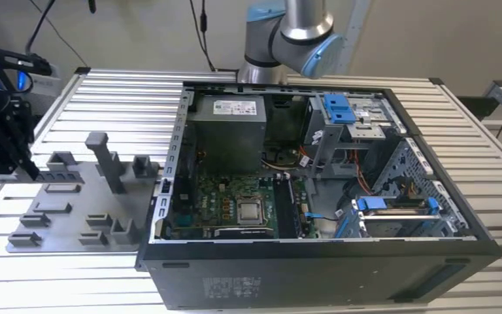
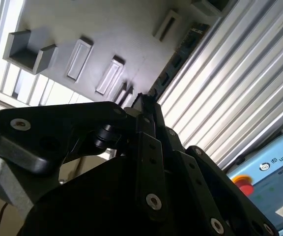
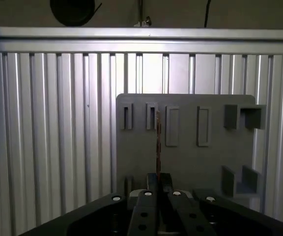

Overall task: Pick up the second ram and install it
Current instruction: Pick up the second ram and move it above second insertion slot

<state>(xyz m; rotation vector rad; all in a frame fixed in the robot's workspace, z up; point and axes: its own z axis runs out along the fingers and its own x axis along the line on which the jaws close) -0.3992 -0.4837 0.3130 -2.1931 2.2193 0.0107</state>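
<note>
Ribbed aluminium table (image 1: 112,98) everywhere, with an open PC case (image 1: 321,281) lying on it and a grey fixture plate (image 1: 68,219) parked at about 9 o'clock from the case in the exterior view. The pincer (image 3: 157,180) is over that plate, jaws pinched nearly together on the second ram (image 3: 157,142). In the first wrist view you see the ram dead edge-on, a thin strip sticking out past the fingertips and lined up with one of the plate's slots. Can't tell if its far end is sitting in the slot or clear of it.

Handling-wise I'd call it light and stiff but fragile: thin board, chips on the faces, contacts along one long edge. Gripping the flat faces near the middle looks right to me, so it won't swing.

Room: little open table between the plate and the case, and a tall grey post stands on the plate. Inside, the memory slots (image 1: 286,208) sit at roughly 3 o'clock from the CPU socket (image 1: 249,210). They're hemmed in by the drive cage (image 1: 347,134) and cables (image 1: 287,162), so it's tight in there.
</note>
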